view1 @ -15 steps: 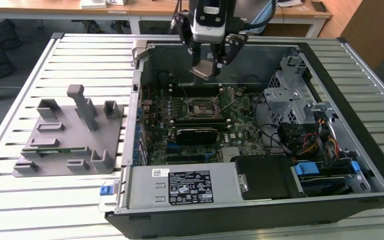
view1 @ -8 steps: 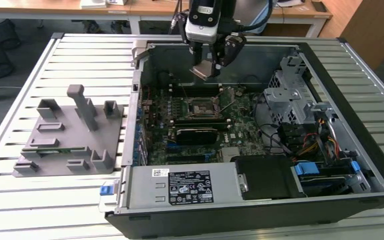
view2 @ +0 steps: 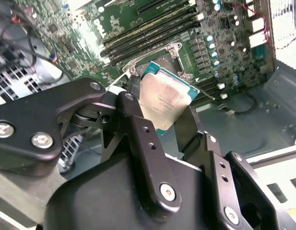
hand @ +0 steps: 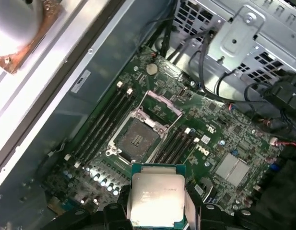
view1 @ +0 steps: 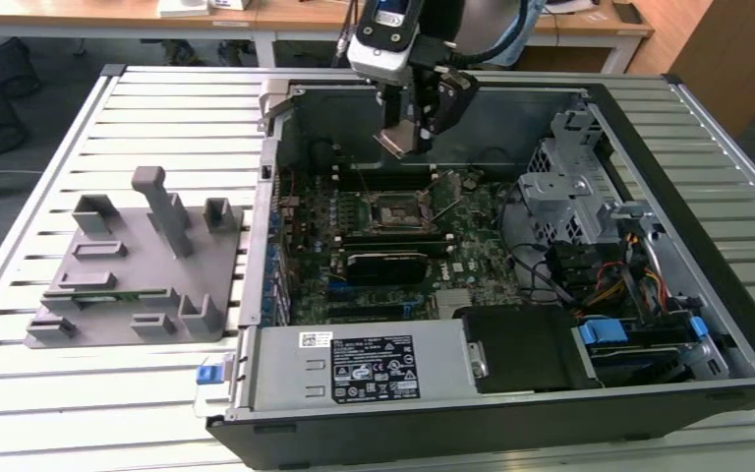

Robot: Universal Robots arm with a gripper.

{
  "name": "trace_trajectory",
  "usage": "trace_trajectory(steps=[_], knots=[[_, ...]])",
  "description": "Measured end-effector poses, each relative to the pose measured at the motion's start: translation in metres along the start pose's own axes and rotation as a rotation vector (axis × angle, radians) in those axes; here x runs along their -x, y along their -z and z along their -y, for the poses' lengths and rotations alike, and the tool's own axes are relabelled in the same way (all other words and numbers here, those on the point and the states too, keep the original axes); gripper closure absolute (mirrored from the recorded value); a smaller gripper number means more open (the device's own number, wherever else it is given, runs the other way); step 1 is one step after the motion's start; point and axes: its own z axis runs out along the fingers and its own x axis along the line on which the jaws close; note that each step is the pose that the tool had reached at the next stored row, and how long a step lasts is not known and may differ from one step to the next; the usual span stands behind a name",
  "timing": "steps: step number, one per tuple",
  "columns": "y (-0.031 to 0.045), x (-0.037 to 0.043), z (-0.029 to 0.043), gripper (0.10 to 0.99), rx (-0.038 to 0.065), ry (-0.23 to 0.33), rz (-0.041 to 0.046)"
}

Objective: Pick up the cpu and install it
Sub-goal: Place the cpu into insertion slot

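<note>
Claw [view1: 404, 147] pinching the cpu [view2: 164, 98] by two opposite edges as it hangs over the open computer case [view1: 745, 295], seen in the exterior view. The chip sits between the two black fingers [view2: 138, 124] with its shiny metal top facing the second wrist camera. That hold likely leaves its underside free to meet the socket.

In the first wrist view, the socket [hand: 137, 139] on the green circuit board [hand: 219, 143] lies empty beneath the chip. Its metal frame [hand: 161, 103] is swung up and out of the way, apparently so the chip can go in flat. The chip is near the socket but clear of the board and not yet seated.

A grey fixture block [view1: 142, 265] stands on the slatted table [view1: 36, 393] at the exterior view's left. It is outside the case and well apart from the claw.
</note>
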Motion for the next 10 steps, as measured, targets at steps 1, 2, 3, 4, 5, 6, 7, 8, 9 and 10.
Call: trace_trajectory(steps=[1,2,3,4,5,6,7,8,9,10], knots=[[-0.0001,0.0,0.0,0.557,0.0,-0.018,0.0007],[-0.0003,0.0,0.0,0.557,0.0,-0.036,0.0015],[-0.0004,0.0,0.0,0.557,0.0,-0.054,0.0022],[-0.0005,0.0,0.0,0.557,0.0,-0.072,0.003],[-0.0007,0.0,0.0,0.557,0.0,-0.089,0.0038],[-0.0008,0.0,0.0,0.557,0.0,-0.108,0.0045],[-0.0009,0.0,0.0,0.557,0.0,-0.125,0.0052],[-0.0011,0.0,0.0,0.557,0.0,-0.143,0.006],[-0.0012,0.0,0.0,0.557,0.0,-0.16,0.0066],[-0.0014,0.0,0.0,0.557,0.0,-0.177,0.0073]])
